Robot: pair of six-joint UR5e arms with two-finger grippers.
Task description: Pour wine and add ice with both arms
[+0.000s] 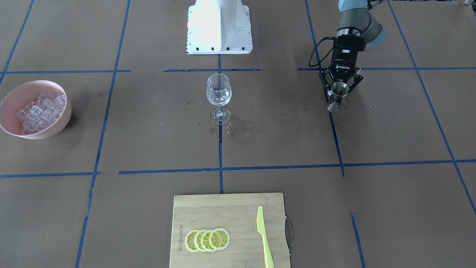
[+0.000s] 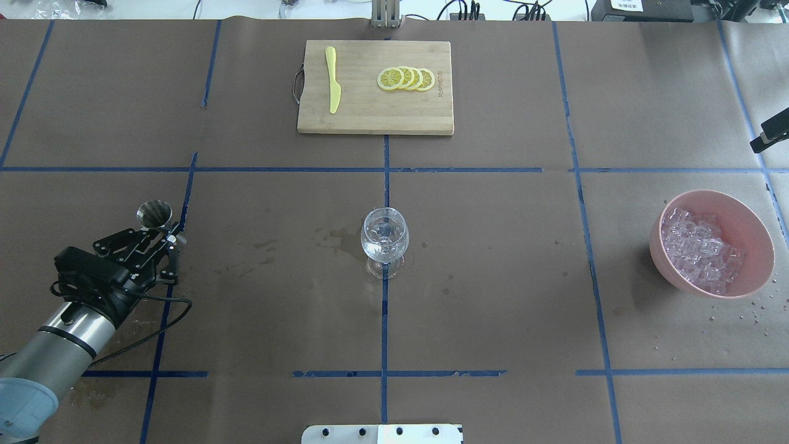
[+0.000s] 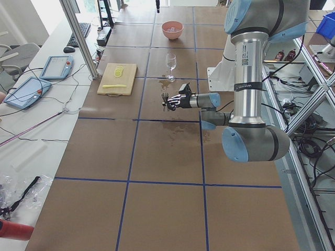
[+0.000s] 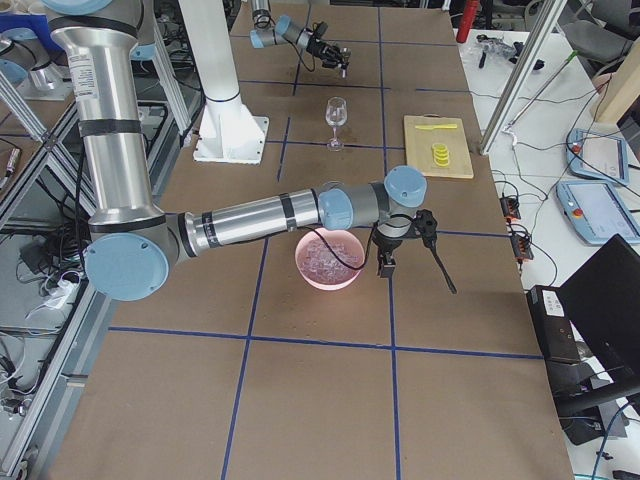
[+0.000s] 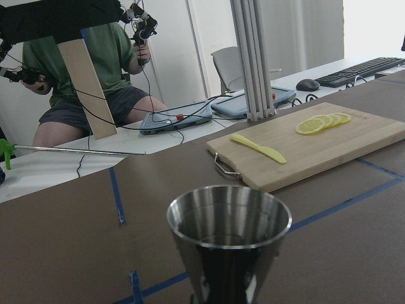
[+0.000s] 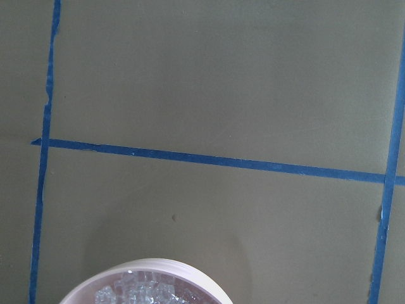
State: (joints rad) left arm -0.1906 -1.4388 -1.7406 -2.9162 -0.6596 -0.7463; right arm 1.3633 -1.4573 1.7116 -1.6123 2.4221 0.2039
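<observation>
A steel conical jigger (image 1: 339, 91) was pinched in the left arm's (image 2: 68, 336) jaws, left of the clear wine glass (image 2: 384, 237). Clear ice cubes (image 2: 699, 250) lay in a pink bowl (image 2: 749, 225), far right. The right arm's (image 4: 250, 220) jaws were wide open. Pouring was judged to be over, so setting the jigger down was called for.

Glass (image 2: 384, 237): clear, stemmed, upright at table centre.
Ice (image 2: 699, 250): small clear cubes, heaped in pink bowl (image 2: 755, 231), at 3 o'clock of glass, well apart.
Left arm (image 2: 68, 336): entering from 8 o'clock, gripper (image 1: 339, 91) clamped on upright steel jigger (image 2: 154, 213), at 9 o'clock of glass.
Right arm (image 4: 260, 215): stretched out low, gripper (image 4: 385, 262) just beside bowl; jaws wide open.
</observation>
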